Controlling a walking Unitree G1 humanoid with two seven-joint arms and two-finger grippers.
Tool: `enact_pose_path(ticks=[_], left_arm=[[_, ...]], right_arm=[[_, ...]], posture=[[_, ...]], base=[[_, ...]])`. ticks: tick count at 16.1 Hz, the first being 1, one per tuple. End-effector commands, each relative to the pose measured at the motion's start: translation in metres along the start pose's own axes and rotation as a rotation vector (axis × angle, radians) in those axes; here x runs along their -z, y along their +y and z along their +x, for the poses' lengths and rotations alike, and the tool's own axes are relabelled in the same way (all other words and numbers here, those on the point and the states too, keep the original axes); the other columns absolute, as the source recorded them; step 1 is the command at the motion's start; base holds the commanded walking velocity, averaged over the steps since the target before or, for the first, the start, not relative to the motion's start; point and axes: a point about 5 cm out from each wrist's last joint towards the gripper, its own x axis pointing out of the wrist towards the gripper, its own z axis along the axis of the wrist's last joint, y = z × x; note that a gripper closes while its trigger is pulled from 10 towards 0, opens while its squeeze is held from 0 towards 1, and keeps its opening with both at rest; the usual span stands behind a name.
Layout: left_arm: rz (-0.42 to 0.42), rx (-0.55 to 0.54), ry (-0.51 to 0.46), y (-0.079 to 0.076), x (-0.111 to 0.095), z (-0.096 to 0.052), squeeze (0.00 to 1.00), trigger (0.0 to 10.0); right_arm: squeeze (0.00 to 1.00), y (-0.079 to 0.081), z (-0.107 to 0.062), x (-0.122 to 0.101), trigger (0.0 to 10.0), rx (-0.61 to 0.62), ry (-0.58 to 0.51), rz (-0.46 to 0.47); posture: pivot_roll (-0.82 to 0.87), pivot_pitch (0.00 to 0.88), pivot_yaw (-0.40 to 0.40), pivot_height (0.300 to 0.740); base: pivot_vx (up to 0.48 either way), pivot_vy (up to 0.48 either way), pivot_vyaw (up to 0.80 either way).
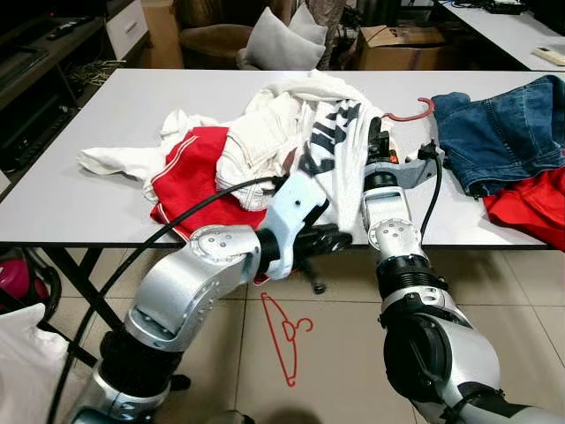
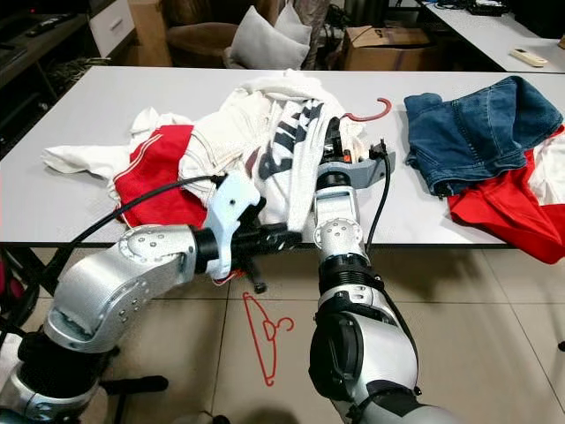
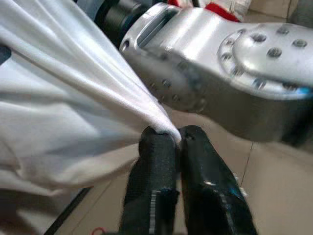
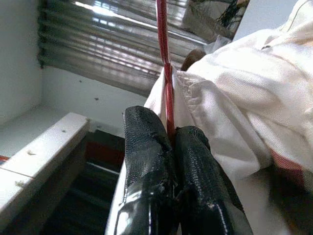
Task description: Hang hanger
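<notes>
A red wire hanger sits inside a white shirt with black print [image 1: 331,141] on the white table [image 1: 115,106]; its hook [image 1: 410,113] sticks out past the collar. My right gripper [image 1: 378,134] reaches over the table's front edge into the shirt. In the right wrist view its fingers [image 4: 146,147] are shut on the hanger's red wire [image 4: 165,73]. My left gripper [image 1: 322,240] is at the table's front edge, shut on the shirt's white hem [image 3: 98,112], which is pulled taut. A second red hanger [image 1: 284,336] lies on the tiled floor below.
A pile of white and red clothes [image 1: 190,172] lies left of the shirt. Blue jeans [image 1: 499,128] and a red garment [image 1: 530,203] lie at the table's right end. Behind the table stand a chair with a grey pillow [image 1: 282,40] and a cardboard box [image 1: 402,40].
</notes>
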Motion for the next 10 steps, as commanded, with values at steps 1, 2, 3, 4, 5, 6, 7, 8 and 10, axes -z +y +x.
enact_pose_path(ticks=[1,2,3,4,5,6,7,8,10], left_arm=[[-0.031,0.047,-0.013,-0.005,-0.003,-0.002,1.00,10.0],[-0.036,0.061,-0.014,-0.006,-0.004,-0.002,1.00,10.0],[-0.036,0.087,-0.012,-0.010,-0.004,-0.002,1.00,10.0],[-0.036,0.090,-0.013,-0.010,-0.004,-0.002,1.00,10.0],[-0.040,0.096,-0.014,-0.011,-0.004,-0.002,1.00,10.0],[-0.051,0.106,-0.012,-0.011,-0.004,-0.003,1.00,10.0],[-0.061,0.115,-0.009,-0.011,-0.004,-0.006,1.00,10.0],[-0.064,0.118,-0.011,-0.010,-0.005,-0.009,1.00,10.0],[-0.073,0.122,-0.038,-0.008,-0.005,-0.018,1.00,10.0]], right_arm=[[0.00,0.032,0.007,0.016,10.0,-0.111,0.012,0.094],[0.00,0.033,0.008,0.013,10.0,-0.119,0.008,0.097],[0.00,0.036,0.010,0.010,10.0,-0.140,0.010,0.037],[0.00,0.036,0.010,0.009,10.0,-0.147,0.012,0.013],[0.00,0.036,0.010,0.009,10.0,-0.155,0.012,-0.005],[0.00,0.037,0.010,0.007,10.0,-0.171,0.009,-0.008],[0.00,0.036,0.010,0.004,10.0,-0.175,0.005,-0.031],[0.00,0.036,0.011,0.002,10.0,-0.173,0.015,-0.072],[0.00,0.037,0.012,0.000,10.0,-0.191,0.057,-0.063]], posture=[[0.00,0.000,-0.001,0.740],[0.00,0.000,0.000,0.740],[0.00,0.000,0.001,0.740],[0.00,0.000,0.001,0.740],[0.00,0.000,0.001,0.740],[0.00,0.000,0.002,0.740],[0.00,0.000,0.001,0.740],[0.00,0.000,0.001,0.740],[0.00,0.000,0.001,0.740]], base=[[0.000,0.000,0.00],[0.000,0.000,0.00],[0.000,0.000,0.00],[0.000,0.000,0.00],[0.000,0.000,0.00],[0.000,0.000,0.00],[0.000,0.000,0.00],[0.000,0.000,0.00],[0.000,0.000,0.00]])
